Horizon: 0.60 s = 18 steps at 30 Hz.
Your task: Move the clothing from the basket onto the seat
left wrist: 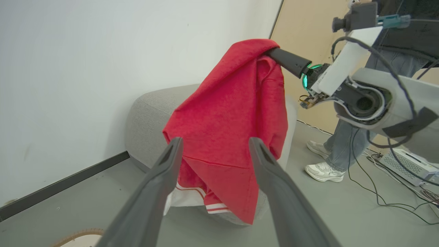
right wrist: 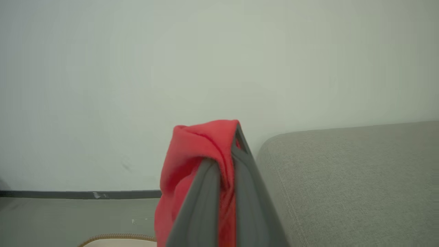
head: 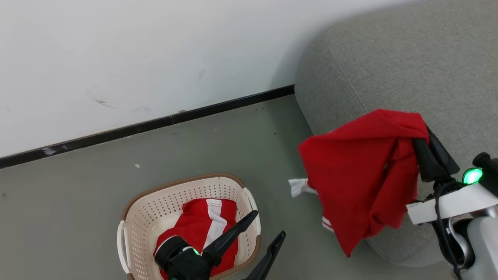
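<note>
A red garment [head: 362, 171] hangs from the right hand [head: 426, 149], whose two dark fingers are pressed together on a bunched fold at its top. It is up in the air, off the floor [head: 233, 147], in front of the rounded end of the grey sofa [head: 408, 70]. I cannot tell whether the cloth brushes the sofa's side. The left hand [head: 268, 223] hovers over the near right edge of the basket [head: 155, 217], its fingers spread wide and holding nothing, well apart from the hanging garment.

The hanging cloth is bright red, soft and matte, falling in loose folds to a point. A white band edged with thin red lines shows along its lower hem, and a scrap of white sticks out at one side. A second red garment [head: 194, 229] lies crumpled in the basket with a broad white stripe running across it. The basket is cream, full of small holes, with a brown rim and white side handles, and it stands on the floor near the white wall [head: 116, 58].

The right hand's fingertips are buried in the red fold. The left arm covers the near part of the basket. A person's legs [left wrist: 343, 144] stand beyond the sofa, by some loose cables [left wrist: 377, 195].
</note>
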{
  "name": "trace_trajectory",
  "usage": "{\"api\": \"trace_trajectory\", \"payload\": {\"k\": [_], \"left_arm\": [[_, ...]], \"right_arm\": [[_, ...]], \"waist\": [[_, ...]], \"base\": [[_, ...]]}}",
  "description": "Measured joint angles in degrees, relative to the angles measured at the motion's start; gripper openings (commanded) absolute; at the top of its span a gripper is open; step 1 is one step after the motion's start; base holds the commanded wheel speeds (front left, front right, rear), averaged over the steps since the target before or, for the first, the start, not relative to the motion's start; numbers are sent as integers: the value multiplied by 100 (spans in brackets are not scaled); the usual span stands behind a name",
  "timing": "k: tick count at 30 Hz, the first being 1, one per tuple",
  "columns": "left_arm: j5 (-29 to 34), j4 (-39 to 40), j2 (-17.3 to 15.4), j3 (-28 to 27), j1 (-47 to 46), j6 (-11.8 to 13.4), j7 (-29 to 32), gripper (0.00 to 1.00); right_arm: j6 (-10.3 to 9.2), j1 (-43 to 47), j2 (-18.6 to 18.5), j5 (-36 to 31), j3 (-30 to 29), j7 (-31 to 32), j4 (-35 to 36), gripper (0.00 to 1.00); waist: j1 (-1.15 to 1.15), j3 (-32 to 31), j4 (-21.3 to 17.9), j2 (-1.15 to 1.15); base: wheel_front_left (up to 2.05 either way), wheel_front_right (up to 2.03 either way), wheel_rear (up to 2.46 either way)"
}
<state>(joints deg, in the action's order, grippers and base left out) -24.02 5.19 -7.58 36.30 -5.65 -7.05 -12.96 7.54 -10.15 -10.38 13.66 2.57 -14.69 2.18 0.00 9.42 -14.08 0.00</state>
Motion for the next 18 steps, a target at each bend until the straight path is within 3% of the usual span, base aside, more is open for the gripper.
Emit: {"api": "trace_trajectory", "payload": {"k": [10, 18], "left_arm": [[124, 122, -14, -159, -52, 87, -29, 100], [208, 202, -25, -207, -51, 145, -33, 100]], "right_arm": [[-4, -1279, -16, 1058, -956, 93, -895, 0], [-3, -2433, -315, 1251, -1276, 469, -1474, 0]], "waist": [[0, 394, -2, 0], [0, 662, 143, 0]], "base": [[0, 0, 0], [0, 0, 0]]}}
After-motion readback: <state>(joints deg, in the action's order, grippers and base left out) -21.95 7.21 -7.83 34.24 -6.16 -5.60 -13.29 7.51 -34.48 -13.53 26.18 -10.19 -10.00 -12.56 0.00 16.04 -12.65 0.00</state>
